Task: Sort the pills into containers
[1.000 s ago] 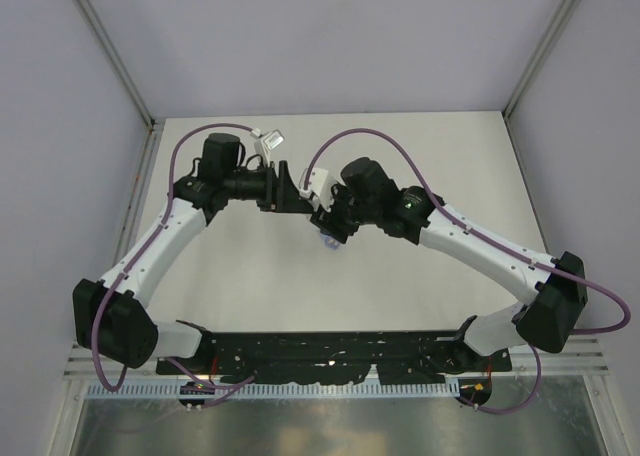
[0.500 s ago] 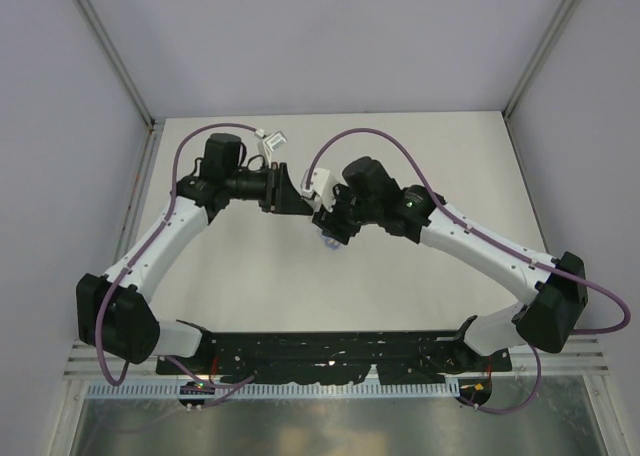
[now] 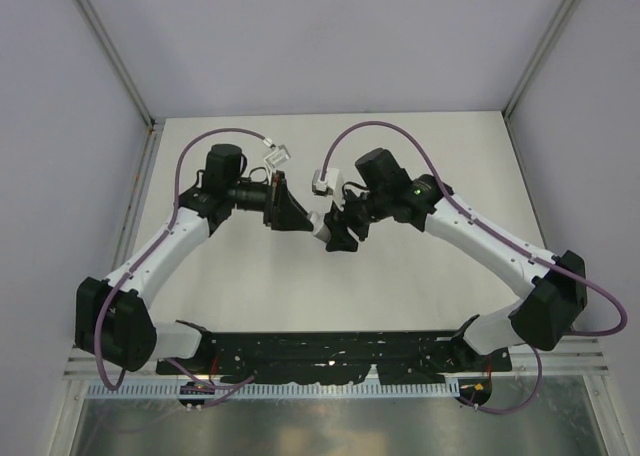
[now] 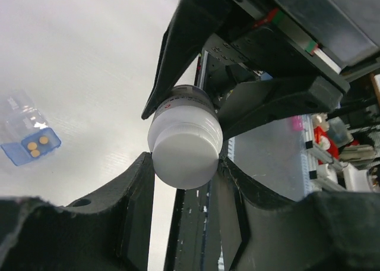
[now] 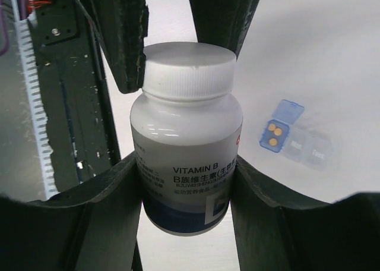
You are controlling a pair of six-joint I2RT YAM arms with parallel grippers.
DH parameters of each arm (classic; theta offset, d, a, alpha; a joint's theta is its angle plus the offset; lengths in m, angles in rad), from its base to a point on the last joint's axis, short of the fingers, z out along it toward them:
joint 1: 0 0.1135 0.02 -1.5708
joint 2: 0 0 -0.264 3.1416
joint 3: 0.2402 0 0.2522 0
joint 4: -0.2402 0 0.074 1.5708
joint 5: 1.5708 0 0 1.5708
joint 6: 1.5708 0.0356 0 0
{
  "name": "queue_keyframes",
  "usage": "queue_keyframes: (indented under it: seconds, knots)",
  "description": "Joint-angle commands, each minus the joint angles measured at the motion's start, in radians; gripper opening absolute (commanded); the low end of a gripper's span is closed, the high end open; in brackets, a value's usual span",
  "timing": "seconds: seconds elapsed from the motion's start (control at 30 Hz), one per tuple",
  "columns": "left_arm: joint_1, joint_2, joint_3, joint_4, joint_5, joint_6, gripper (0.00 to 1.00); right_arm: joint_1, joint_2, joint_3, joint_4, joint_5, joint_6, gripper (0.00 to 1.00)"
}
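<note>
A white bottle [image 5: 187, 164] with a blue-banded "VITAMIN B" label hangs above the table, and my right gripper [image 5: 187, 173] is shut on its body. The bottle's white cap [image 4: 185, 155] sits between the fingers of my left gripper [image 4: 185, 170], which is shut on it. From above, the left gripper [image 3: 297, 219] and right gripper [image 3: 338, 232] meet nose to nose at mid-table. On the table lies a clear pill box [image 5: 297, 141] with its blue lid [image 4: 29, 146] open. A few yellow pills [image 5: 274, 135] lie in the blue compartment.
A black mounting rail [image 3: 330, 351] runs along the near table edge between the arm bases. Grey enclosure walls and metal posts [image 3: 140, 126] bound the white table on three sides. Purple cables [image 3: 370, 136] loop over both wrists.
The left gripper has narrowed onto the bottle's cap. Both wrists have shifted slightly, bringing the two grippers head-on at mid-table. The right grip on the bottle is unchanged.
</note>
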Motion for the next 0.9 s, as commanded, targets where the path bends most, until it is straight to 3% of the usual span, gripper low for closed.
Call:
queue_keyframes:
  seconds: [0.0,0.13,0.23,0.3,0.5,0.6,0.8,0.87]
  knots:
    - [-0.040,-0.075,-0.028,0.026,0.088,0.156,0.00,-0.019,0.026,0.085,0.063,-0.253,0.004,0.06]
    - [-0.067,-0.136,-0.068,0.025,0.078,0.239,0.00,-0.036,0.053,0.099,0.030,-0.384,-0.002,0.06]
    - [-0.077,-0.161,-0.082,0.028,0.067,0.255,0.05,-0.036,0.072,0.113,-0.005,-0.427,-0.025,0.06]
    - [-0.076,-0.164,-0.078,0.022,0.065,0.255,0.14,-0.036,0.078,0.122,-0.022,-0.449,-0.036,0.06]
    - [-0.076,-0.155,-0.035,-0.053,-0.005,0.284,0.63,-0.036,0.070,0.116,-0.036,-0.414,-0.053,0.06]
    - [-0.067,-0.152,-0.015,-0.043,-0.042,0.211,0.78,-0.036,0.043,0.092,0.004,-0.354,-0.034,0.06]
    - [-0.022,-0.158,-0.008,0.074,-0.074,0.003,0.89,-0.033,0.012,0.061,0.062,-0.207,0.001,0.06]
    - [-0.021,-0.158,0.008,0.044,-0.154,-0.031,0.90,-0.030,-0.002,0.049,0.082,-0.151,0.010,0.06]
